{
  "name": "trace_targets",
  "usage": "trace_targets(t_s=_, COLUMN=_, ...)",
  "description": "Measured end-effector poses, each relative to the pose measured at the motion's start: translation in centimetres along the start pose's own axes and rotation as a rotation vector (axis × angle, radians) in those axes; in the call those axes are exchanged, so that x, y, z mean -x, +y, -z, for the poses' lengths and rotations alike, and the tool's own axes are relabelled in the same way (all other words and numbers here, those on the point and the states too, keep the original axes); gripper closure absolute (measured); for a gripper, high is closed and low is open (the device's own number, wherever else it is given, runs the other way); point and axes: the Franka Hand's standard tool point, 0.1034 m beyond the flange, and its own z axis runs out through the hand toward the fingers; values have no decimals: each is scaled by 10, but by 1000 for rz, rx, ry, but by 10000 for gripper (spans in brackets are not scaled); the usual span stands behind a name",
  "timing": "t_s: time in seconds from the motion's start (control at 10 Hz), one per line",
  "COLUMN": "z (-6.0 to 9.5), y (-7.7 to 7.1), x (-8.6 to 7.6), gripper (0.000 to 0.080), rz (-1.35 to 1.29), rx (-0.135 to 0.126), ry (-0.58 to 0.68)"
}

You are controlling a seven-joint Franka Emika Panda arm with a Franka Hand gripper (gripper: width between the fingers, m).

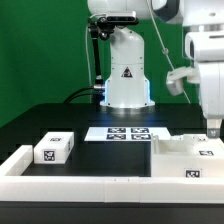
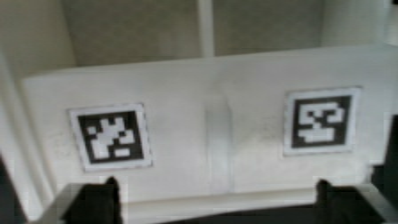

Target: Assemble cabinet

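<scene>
While the cabinet (image 1: 185, 160) sits near, at the exterior view's right, 1 drawer block (image 1: 52, 150) lies well apart at that view's left. The gripper (image 1: 213, 130) hangs just above the cabinet, fingers (image 2: 93, 200) wide apart, holding nothing. Best centre it across the 2-tag panel (image 2: 214, 110) before lowering.

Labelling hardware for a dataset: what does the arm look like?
The arm is white with rounded casings, a black triangle mark and a blue glow at its base. Dark cables hang beside it. The fingers are black.
</scene>
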Motion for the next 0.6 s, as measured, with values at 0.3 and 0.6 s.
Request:
trace_targets(t_s=0.3, z=8, y=-20, x=4, gripper=154, rz=-17, rx=18, ry=-7)
trace_targets(t_s=0.6, z=6, y=-20, x=5, gripper=151, rz=-18, rx=15, ry=-6)
